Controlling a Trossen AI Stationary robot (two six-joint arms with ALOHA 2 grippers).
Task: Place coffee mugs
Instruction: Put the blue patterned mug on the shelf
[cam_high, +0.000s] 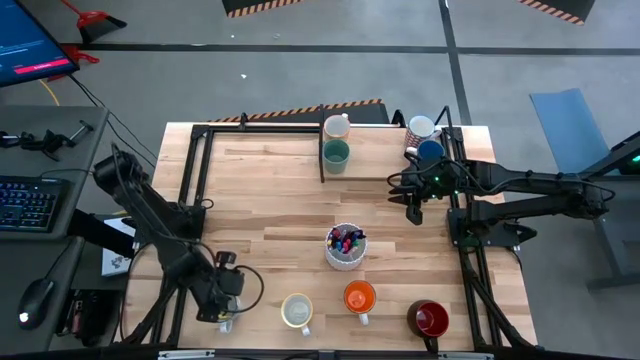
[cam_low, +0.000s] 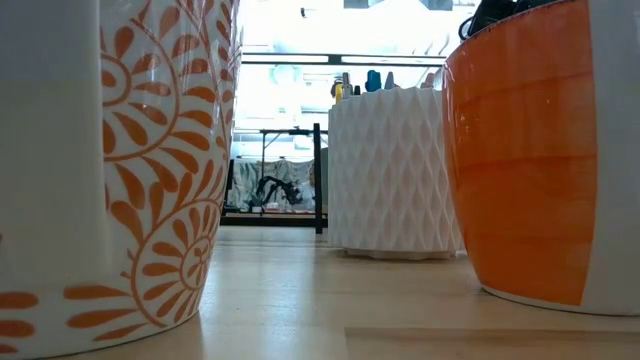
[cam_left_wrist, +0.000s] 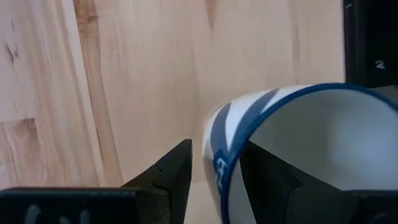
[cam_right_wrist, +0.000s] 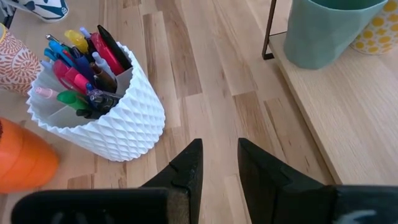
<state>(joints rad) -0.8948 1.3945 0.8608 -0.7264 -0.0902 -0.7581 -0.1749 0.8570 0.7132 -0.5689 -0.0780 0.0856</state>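
Observation:
My left gripper (cam_high: 222, 308) is at the table's near left corner, closing on a white mug with blue stripes (cam_left_wrist: 298, 143). To its right, near the front edge, stands a row of mugs: a cream one with an orange pattern (cam_high: 297, 311), an orange one (cam_high: 359, 297) and a dark red one (cam_high: 428, 319). On the raised board at the back stand a pale yellow mug (cam_high: 338, 126) and a teal mug (cam_high: 336, 153). A white mug (cam_high: 422, 127) and a blue mug (cam_high: 430, 150) stand at the far right. My right gripper (cam_high: 413, 210) hovers open over the table's right part, holding nothing. My left gripper has the striped mug's wall at the rim (cam_left_wrist: 219, 168) between its fingers, one finger (cam_left_wrist: 270, 180) inside the mug and the other (cam_left_wrist: 168, 171) outside. The fingers come steeply from above. The mug looks tilted; I cannot tell whether its base is on the table.
A white ribbed cup full of coloured pens (cam_high: 345, 245) stands mid-table, between the near row of mugs and the back board. A black frame (cam_high: 195, 160) runs along the table's left, far and right sides. Bare wood lies left of the pen cup.

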